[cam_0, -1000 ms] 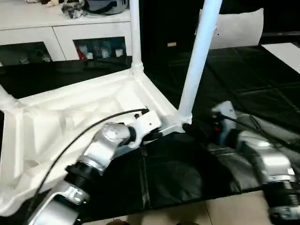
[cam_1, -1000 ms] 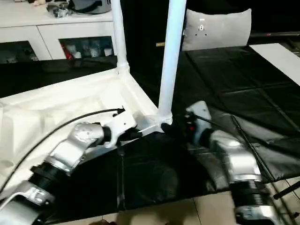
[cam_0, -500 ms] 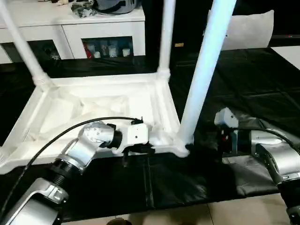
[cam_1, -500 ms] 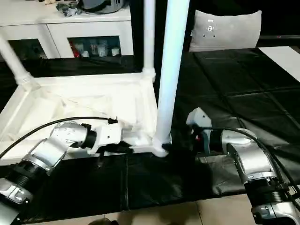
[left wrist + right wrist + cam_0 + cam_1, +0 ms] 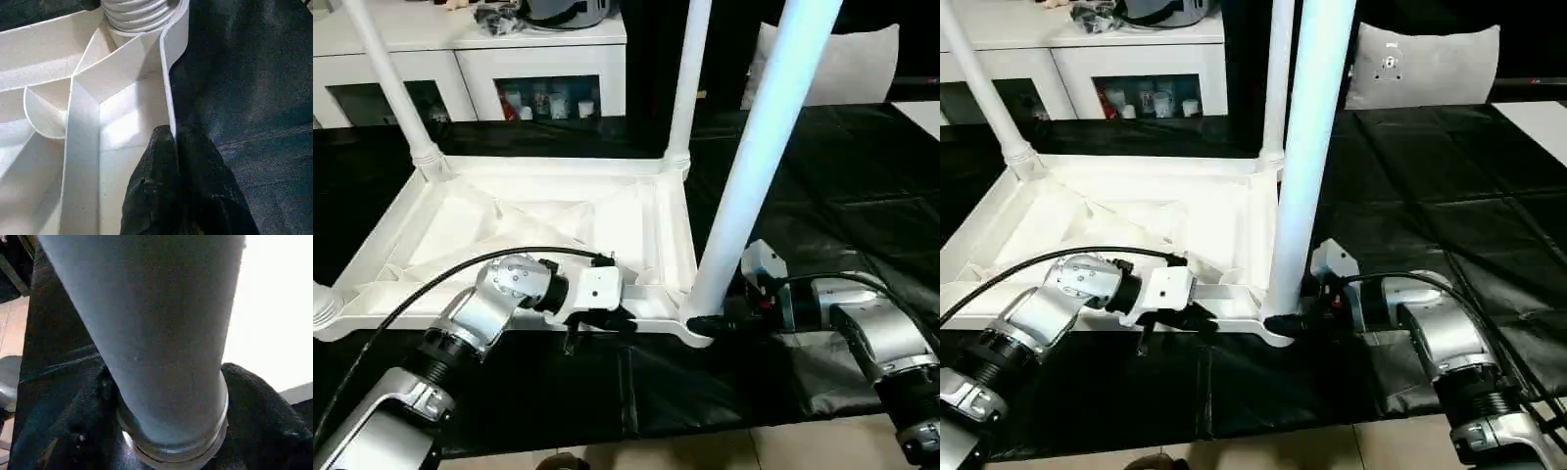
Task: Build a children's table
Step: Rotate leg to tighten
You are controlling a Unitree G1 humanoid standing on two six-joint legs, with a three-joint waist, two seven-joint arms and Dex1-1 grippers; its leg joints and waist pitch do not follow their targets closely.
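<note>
Children's table (image 5: pixel 538 220) lies upside down on black sheeting (image 5: pixel 842 196), ribbed underside facing up. All white plastic; shallow tray-like top with raised rim, diagonal ribs running in toward the corners. Round sockets at the corners, three legs standing upright in them: far left leg (image 5: pixel 391 83), far right leg (image 5: pixel 688 78), near right leg (image 5: pixel 759 166). Legs are long, smooth tubes, widening at a ringed collar where they meet the socket. Near left corner socket (image 5: pixel 321 308) sits at the picture's edge.

Left gripper (image 5: pixel 174 142): black fingers clenched on the thin near rim of the top, one finger inside the wall, one outside.

Right gripper (image 5: pixel 1307 311): fingers at either side of the near right leg's base collar; whether they actually press it, cannot tell.

White cabinet (image 5: pixel 509 59) with dark glass doors behind.
</note>
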